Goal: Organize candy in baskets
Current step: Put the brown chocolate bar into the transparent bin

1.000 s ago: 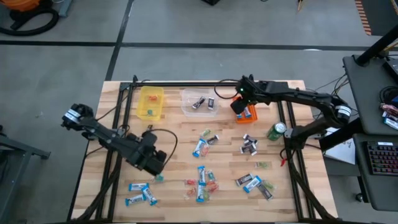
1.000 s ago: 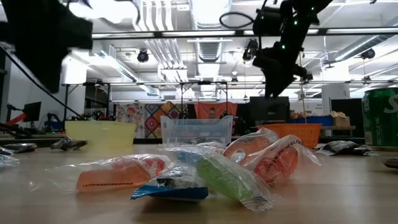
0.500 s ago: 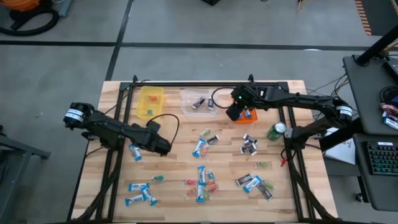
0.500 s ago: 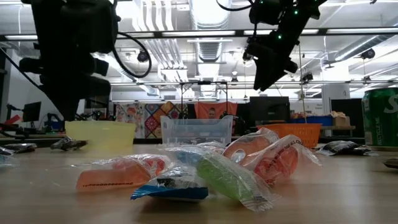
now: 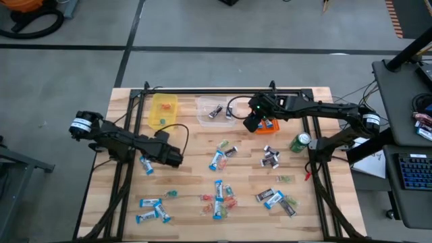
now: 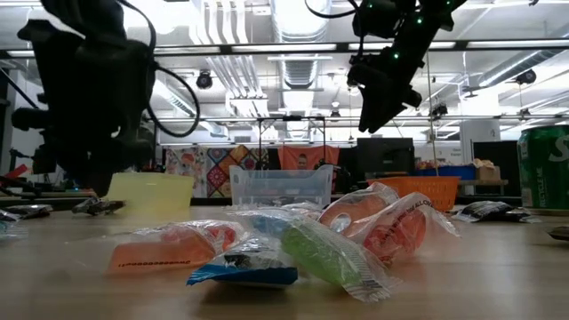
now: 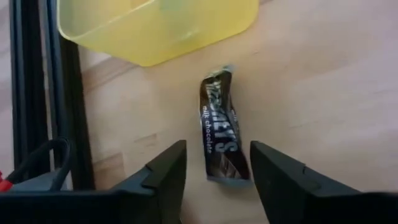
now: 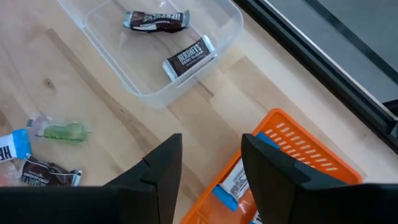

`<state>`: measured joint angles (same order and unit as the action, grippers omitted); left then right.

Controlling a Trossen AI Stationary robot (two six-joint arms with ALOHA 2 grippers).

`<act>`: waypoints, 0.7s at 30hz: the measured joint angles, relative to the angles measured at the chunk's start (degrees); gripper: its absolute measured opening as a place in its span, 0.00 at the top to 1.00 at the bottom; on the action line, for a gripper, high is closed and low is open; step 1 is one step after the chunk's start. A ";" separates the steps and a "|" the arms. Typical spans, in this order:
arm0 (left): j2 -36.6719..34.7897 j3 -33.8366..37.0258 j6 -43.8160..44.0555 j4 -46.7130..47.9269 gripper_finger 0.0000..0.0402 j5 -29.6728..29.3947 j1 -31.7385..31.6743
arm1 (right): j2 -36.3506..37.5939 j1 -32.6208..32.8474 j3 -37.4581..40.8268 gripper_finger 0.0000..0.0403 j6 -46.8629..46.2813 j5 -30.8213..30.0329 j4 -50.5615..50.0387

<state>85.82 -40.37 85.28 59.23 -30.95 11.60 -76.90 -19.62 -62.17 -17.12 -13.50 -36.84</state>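
Note:
My left gripper (image 7: 217, 155) is open and low over the table, just near of the yellow basket (image 5: 163, 110). A dark brown chocolate piece (image 7: 221, 134) lies flat on the wood between and ahead of its fingers, untouched. My right gripper (image 8: 211, 174) hangs open and empty above the gap between the clear basket (image 8: 143, 74) and the orange basket (image 8: 305, 149). The clear basket holds two dark pieces (image 8: 189, 57), and blue-and-white bars (image 8: 233, 180) lie in the orange one. More candy (image 5: 219, 196) is scattered over the table's middle and near side.
A green can (image 5: 300, 142) stands at the right, near the orange basket. A blue-and-white bar (image 5: 145, 164) lies beside my left arm. A black frame rail (image 7: 37, 93) runs along the table's left side close to my left gripper. Wrapped candies (image 6: 293, 244) lie toward the near edge.
My left gripper has gone toward the far edge and down, coming low in front of the yellow basket. My right gripper has shifted a little toward the table's left, from over the orange basket toward the clear one.

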 joint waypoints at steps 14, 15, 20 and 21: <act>0.71 6.52 2.21 -9.71 0.66 -1.06 0.02 | -0.02 0.05 0.04 0.62 -0.46 0.02 0.31; 0.82 6.77 2.26 -9.85 0.68 -1.08 0.02 | -0.02 0.18 0.04 0.62 -0.46 -0.02 0.33; 0.96 7.40 2.29 -11.55 0.84 -0.97 0.27 | -0.02 0.52 0.07 0.62 -0.31 0.00 0.31; 0.96 7.40 2.27 -11.59 0.89 -1.05 0.45 | -0.02 0.57 0.07 0.62 -0.09 0.00 0.33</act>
<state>86.78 -32.97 87.55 47.64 -32.00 12.04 -76.93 -19.04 -62.11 -17.22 -13.50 -36.51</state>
